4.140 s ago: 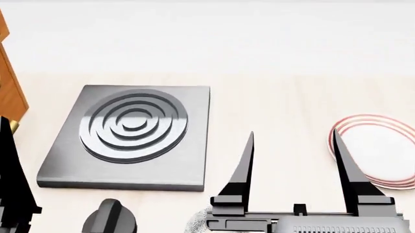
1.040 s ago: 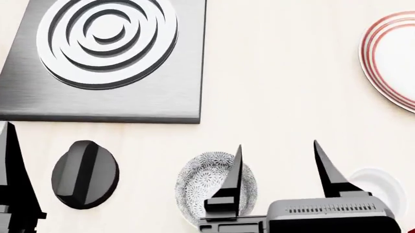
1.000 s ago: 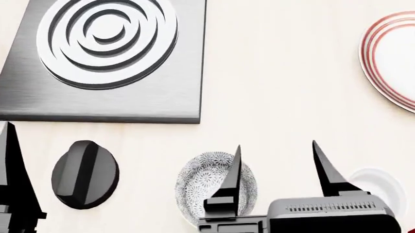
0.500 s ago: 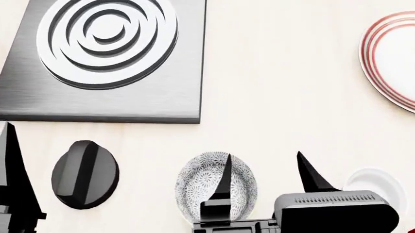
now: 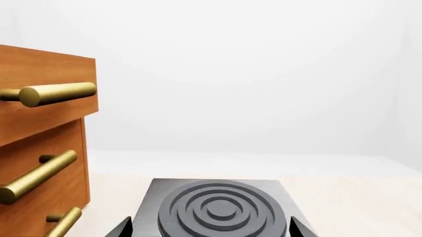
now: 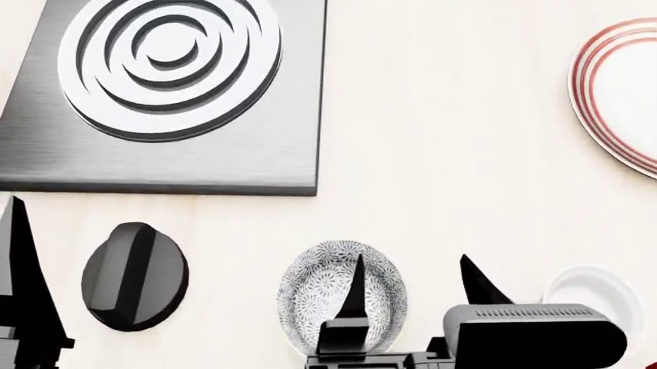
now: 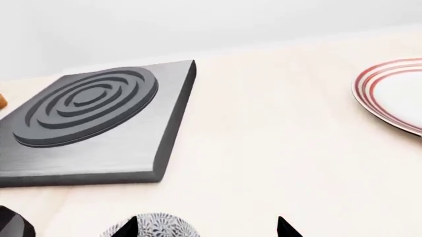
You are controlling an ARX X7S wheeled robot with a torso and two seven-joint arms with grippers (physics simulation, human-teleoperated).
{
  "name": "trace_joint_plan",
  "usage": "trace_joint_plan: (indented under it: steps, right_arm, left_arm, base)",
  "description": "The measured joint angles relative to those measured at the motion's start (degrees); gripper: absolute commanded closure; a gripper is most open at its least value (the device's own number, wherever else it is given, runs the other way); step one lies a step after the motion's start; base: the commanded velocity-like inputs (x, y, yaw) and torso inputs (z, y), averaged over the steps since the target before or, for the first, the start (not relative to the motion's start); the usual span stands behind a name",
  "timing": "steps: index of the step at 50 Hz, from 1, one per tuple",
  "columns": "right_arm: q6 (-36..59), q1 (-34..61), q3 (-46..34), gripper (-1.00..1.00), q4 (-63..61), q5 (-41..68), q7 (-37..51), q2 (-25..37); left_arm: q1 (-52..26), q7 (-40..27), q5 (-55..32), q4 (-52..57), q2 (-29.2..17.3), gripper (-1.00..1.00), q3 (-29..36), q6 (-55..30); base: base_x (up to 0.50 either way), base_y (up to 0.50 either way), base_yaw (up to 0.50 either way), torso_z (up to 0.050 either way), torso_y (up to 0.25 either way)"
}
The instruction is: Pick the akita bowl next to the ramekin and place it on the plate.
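Grey-patterned akita bowl (image 6: 339,296) now has the spread-open right gripper (image 6: 411,278) coming down above it for grasping.

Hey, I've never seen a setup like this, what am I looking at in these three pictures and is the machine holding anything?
These are simulator renders from a two-armed wheeled robot. One picture looks down from its head; the other two come from cameras near each gripper.

On the pale wooden counter lie a grey square burner plate with raised rings, a black oval knob, a small grey-and-white floral bowl, a small plain white ramekin and a wide white plate with red rings. The left wrist view also shows a wooden drawer unit with brass handles.

The black spikes are gripper fingers. The right gripper is open, one finger over the bowl, holding nothing. The left gripper is open and idle.
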Motion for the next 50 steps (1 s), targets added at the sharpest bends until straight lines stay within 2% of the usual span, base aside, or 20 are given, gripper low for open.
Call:
trace_joint_plan:
  steps: [50]
  right_arm:
    - [-3.0,-0.5,0.2,-1.0,7.2,3.5,-0.8,0.0]
  left_arm:
    - [-0.2,-1.1,-0.6,-0.6,-1.0,-1.0,0.5,0.9]
  base:
    - [0.0,0.0,0.0,0.0,0.0]
